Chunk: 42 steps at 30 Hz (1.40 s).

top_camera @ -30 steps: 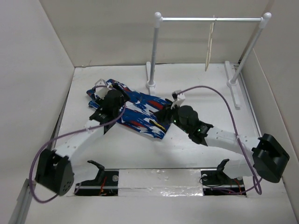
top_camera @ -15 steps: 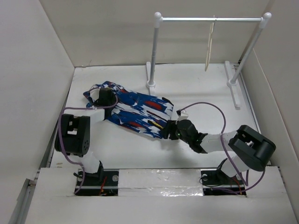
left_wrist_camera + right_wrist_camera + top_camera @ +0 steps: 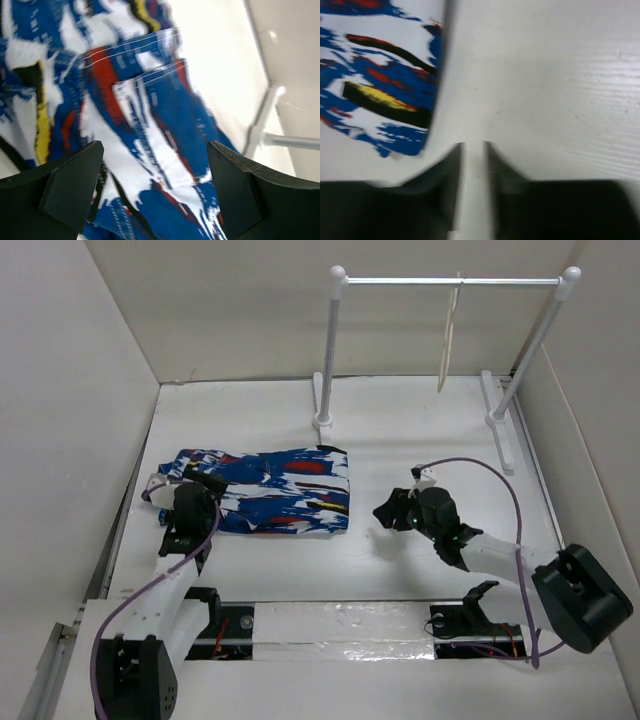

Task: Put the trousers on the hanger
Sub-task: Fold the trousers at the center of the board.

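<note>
The trousers (image 3: pixel 268 490) lay folded on the desk (image 3: pixel 420 430), far from the hanger (image 3: pixel 449 340), left fingers (image 3: pixel 75 187) wide over them, right fingers (image 3: pixel 452 185) nearly together and empty; each should pinch one waistband corner.

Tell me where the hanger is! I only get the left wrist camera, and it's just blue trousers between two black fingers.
Observer: The hanger hangs from the rack's top bar, at the back right.
Operator: What's the other arm doing?
Observer: The right end effector sits just right of the trousers, apart from them and holding nothing.
Operator: Are the trousers all scrunched up?
Observer: No, they lie fairly flat on the table, left of the middle.
</note>
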### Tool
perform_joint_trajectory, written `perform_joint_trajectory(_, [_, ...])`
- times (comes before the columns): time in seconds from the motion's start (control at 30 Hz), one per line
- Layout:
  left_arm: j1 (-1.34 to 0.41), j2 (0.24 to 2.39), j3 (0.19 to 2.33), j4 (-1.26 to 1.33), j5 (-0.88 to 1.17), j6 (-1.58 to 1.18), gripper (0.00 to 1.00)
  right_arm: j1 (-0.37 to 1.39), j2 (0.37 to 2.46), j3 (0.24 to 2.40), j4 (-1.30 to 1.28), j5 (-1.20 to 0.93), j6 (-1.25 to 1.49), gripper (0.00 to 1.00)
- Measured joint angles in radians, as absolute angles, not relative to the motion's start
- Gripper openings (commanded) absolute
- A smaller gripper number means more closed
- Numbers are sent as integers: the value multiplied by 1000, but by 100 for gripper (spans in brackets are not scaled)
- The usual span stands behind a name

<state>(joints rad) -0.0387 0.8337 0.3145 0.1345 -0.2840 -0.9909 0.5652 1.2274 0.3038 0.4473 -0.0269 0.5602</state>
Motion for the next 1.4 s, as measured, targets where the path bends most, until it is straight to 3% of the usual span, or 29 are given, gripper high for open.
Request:
perform_joint_trajectory(0.07, [-63, 786, 324, 131, -277, -969, 80, 579, 1165, 316, 413, -38, 526, 72])
perform_joint_trajectory(0.2, [-171, 810, 399, 131, -244, -923, 73, 605, 1177, 409, 357, -80, 485, 76])
perform_joint_trajectory(0.3, [-287, 901, 473, 146, -242, -888, 70, 637, 1312, 519, 382, -123, 481, 73])
perform_joint_trajectory(0.43, [-498, 1028, 538, 154, -302, -842, 63, 679, 1481, 555, 452, -163, 510, 61])
perform_joint_trajectory(0.47, [-553, 1044, 540, 158, -319, -830, 64, 685, 1523, 554, 466, -176, 520, 44])
perform_joint_trajectory(0.53, [-645, 1063, 540, 161, -334, -811, 64, 689, 1602, 548, 511, -202, 548, 27])
perform_joint_trajectory(0.57, [-669, 1069, 540, 165, -337, -802, 64, 689, 1630, 540, 541, -208, 565, 11])
perform_joint_trajectory(0.6, [-680, 1075, 540, 171, -340, -795, 65, 688, 1644, 530, 576, -213, 582, 5])
perform_joint_trajectory(0.77, [-702, 1086, 529, 208, -354, -767, 67, 687, 1582, 449, 633, -186, 633, 0])
perform_joint_trajectory(0.8, [-715, 1086, 523, 215, -356, -764, 67, 687, 1550, 437, 614, -177, 633, 6])
perform_joint_trajectory(0.83, [-728, 1085, 517, 220, -356, -761, 68, 687, 1516, 429, 590, -165, 631, 22])
perform_joint_trajectory(0.87, [-741, 1085, 513, 220, -356, -759, 68, 687, 1485, 427, 563, -152, 628, 64])
perform_joint_trajectory(0.9, [-753, 1085, 510, 220, -357, -756, 68, 687, 1451, 427, 526, -137, 620, 75])
perform_joint_trajectory(0.97, [-770, 1079, 509, 220, -361, -751, 67, 687, 1376, 437, 438, -104, 588, 82])
perform_joint_trajectory(1.03, [-787, 1059, 509, 221, -374, -736, 61, 689, 1294, 478, 293, -51, 545, 82])
perform_joint_trajectory(1.1, [-800, 1031, 511, 226, -385, -716, 42, 692, 1175, 528, 154, 15, 501, 70])
perform_joint_trajectory(1.13, [-804, 1019, 514, 232, -390, -706, 22, 693, 1112, 562, 91, 50, 474, 53])
perform_joint_trajectory(1.17, [-807, 1011, 521, 239, -396, -694, 14, 692, 1050, 601, 39, 84, 449, 13])
perform_joint_trajectory(1.2, [-810, 1006, 530, 248, -401, -675, 7, 687, 995, 645, -12, 109, 419, 0])
perform_joint_trajectory(1.23, [-810, 1003, 538, 262, -405, -652, 0, 678, 947, 710, -61, 142, 398, 0])
perform_joint_trajectory(1.37, [-810, 995, 551, 324, -416, -578, 0, 558, 894, 1022, -152, 250, 286, 1])
perform_joint_trajectory(1.4, [-810, 991, 550, 332, -417, -561, 0, 522, 912, 1100, -159, 275, 260, 14])
